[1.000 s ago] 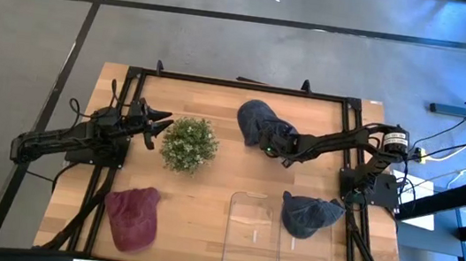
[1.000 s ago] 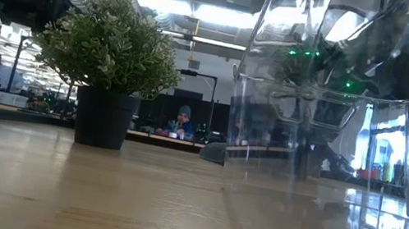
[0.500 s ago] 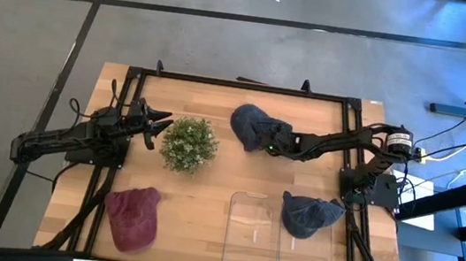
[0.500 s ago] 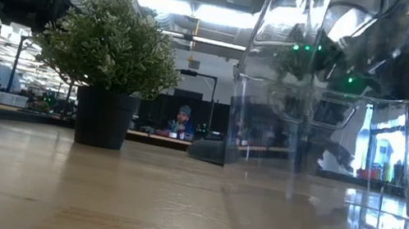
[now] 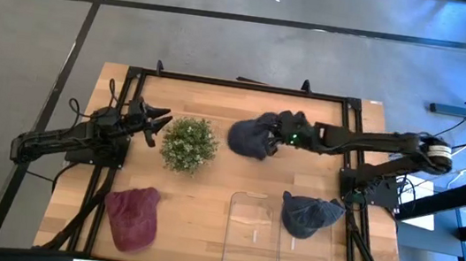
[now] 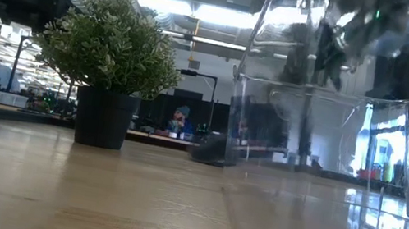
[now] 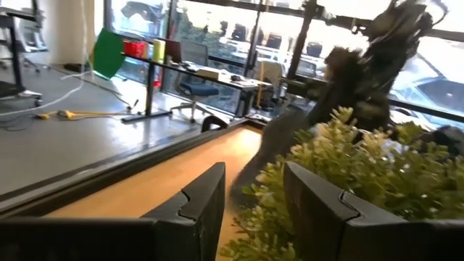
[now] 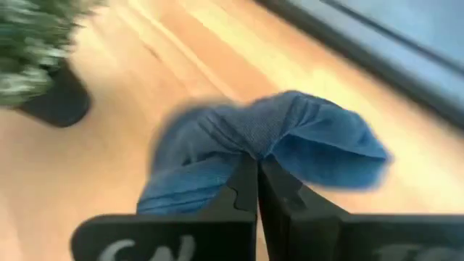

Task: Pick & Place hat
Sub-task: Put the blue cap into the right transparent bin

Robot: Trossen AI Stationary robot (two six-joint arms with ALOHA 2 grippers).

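A dark blue hat (image 5: 248, 138) sits in the far middle of the table, right of the potted plant (image 5: 189, 143). My right gripper (image 5: 279, 136) reaches in from the table's right and is shut on it; the right wrist view shows the bunched hat (image 8: 217, 152) under the gripper (image 8: 257, 181). The low view shows its dark lower edge (image 6: 207, 147) near the tabletop. My left gripper (image 5: 155, 123) is open and waits left of the plant; in its wrist view (image 7: 252, 206) the plant (image 7: 341, 174) fills the front. My right gripper pinches a raised fold of cloth on the hat's top (image 8: 255, 151) between its two shut fingers, coming slantwise from above and from the table's right. The hat hangs bunched below the fingers. Whether its lower edge touches the table, I cannot tell.
A second blue hat (image 5: 307, 215) lies on the right side of two clear bins (image 5: 248, 239) at the near edge. A dark red hat (image 5: 133, 216) lies near left. The plant stands between the two grippers. Bare wood (image 5: 197, 202) shows near the middle.
My right arm has stretched out and risen, pulling the blue hat upward. The hat has bunched up under the shut fingers.
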